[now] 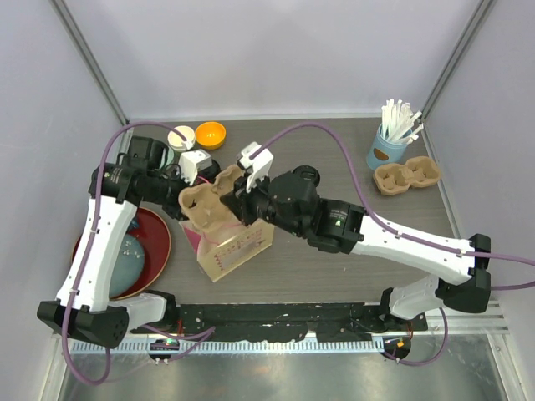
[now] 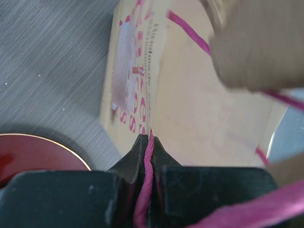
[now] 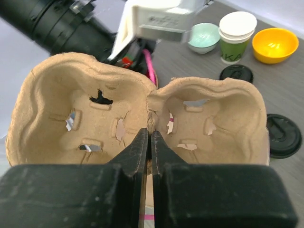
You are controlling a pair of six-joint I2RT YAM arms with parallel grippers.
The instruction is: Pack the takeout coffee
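With the left claw [image 2: 151, 138] clenched on the pink handle [image 2: 146, 190] of the paper bag [image 1: 238, 251] and the right claw [image 3: 149, 134] gripping the pulp cup carrier [image 3: 95, 109] above it, the carrier could snag the bag's rim and topple it, while a green coffee cup [image 3: 236, 40] stands unpacked on the desk [image 1: 334, 276], upper right in the right wrist view.

Dark letters, seemingly "KA", stand on the dark-green paper cup [image 3: 233, 45]. Pink print on the tan paper bag [image 2: 137, 71] is unreadable.

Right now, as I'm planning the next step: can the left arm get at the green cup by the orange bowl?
Probably not yet: the left gripper is shut on the pink bag handle and must release it first. The green cup stands unblocked nearby.
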